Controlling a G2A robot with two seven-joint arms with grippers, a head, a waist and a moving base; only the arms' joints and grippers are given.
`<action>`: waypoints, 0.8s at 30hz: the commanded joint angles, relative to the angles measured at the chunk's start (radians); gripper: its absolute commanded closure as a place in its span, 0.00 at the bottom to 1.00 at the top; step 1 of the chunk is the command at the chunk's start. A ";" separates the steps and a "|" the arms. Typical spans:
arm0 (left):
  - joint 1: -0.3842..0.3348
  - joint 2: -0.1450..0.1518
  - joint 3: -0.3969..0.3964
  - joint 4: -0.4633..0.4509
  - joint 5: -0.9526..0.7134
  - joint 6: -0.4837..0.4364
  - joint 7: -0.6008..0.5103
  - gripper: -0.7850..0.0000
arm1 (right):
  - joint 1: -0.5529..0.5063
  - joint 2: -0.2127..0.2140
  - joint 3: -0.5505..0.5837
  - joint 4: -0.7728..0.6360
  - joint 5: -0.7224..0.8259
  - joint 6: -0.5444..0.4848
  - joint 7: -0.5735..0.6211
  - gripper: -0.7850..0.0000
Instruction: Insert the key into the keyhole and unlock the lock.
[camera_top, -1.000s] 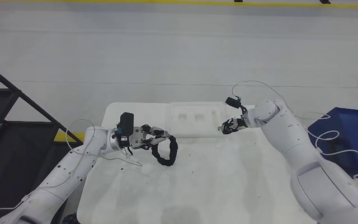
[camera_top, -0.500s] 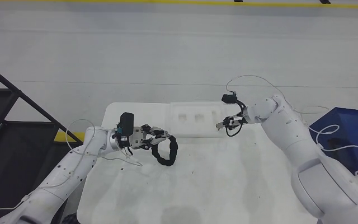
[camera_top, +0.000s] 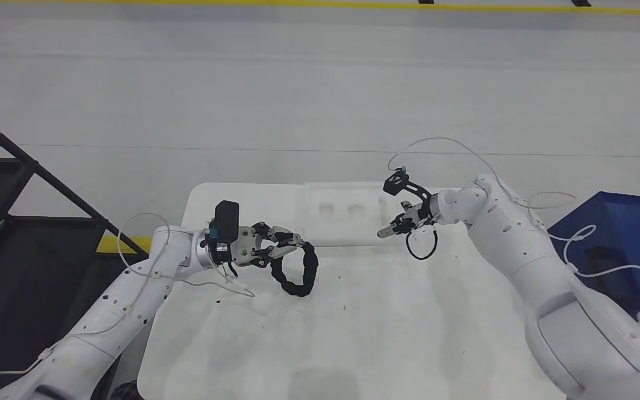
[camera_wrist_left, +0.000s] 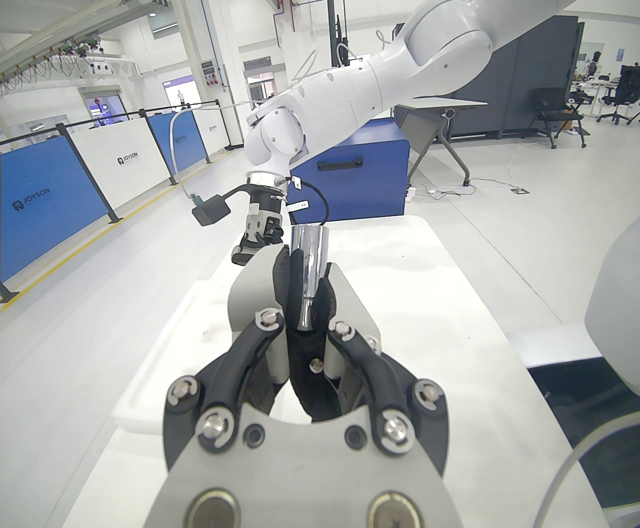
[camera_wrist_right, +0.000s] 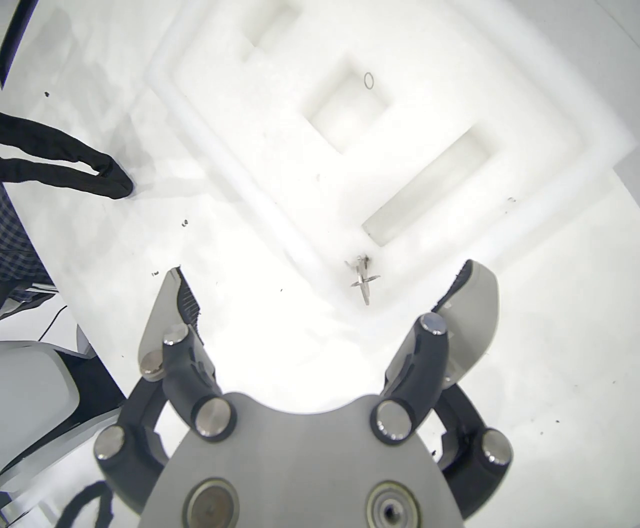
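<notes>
The lock is a black cable loop (camera_top: 297, 273) with a chrome cylinder (camera_wrist_left: 310, 260) pointing along the table. My left gripper (camera_top: 262, 247) is shut on the lock body at the table's left side, its fingers (camera_wrist_left: 250, 295) clamped around the black part below the cylinder. A small metal key (camera_wrist_right: 363, 280) lies on the rim of the white foam tray (camera_wrist_right: 260, 200). My right gripper (camera_wrist_right: 322, 280) hangs open over that rim, the key just beyond its fingertips and between them. From above, the right gripper (camera_top: 388, 229) is at the tray's front right.
The foam tray (camera_top: 340, 215) with several rectangular recesses lies along the table's far edge. A blue box (camera_top: 612, 232) stands off the table to the right, and a dark frame (camera_top: 40, 190) to the left. The white table (camera_top: 400, 330) has small dark specks.
The right gripper has shifted left along the foam tray's front edge, and its wrist camera has swung up and left. The left arm and the lock have stayed still.
</notes>
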 joint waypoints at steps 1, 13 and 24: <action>0.000 0.000 0.000 0.000 0.000 0.000 0.000 1.00 | 0.000 0.000 0.000 0.000 0.000 0.000 0.001 0.00; 0.000 0.000 0.000 0.000 0.000 0.000 0.000 1.00 | -0.010 0.025 -0.006 -0.023 -0.121 -0.067 -0.070 0.00; 0.000 0.000 0.000 0.000 0.000 0.000 0.000 1.00 | 0.016 0.029 -0.041 -0.022 -0.284 -0.158 -0.155 0.40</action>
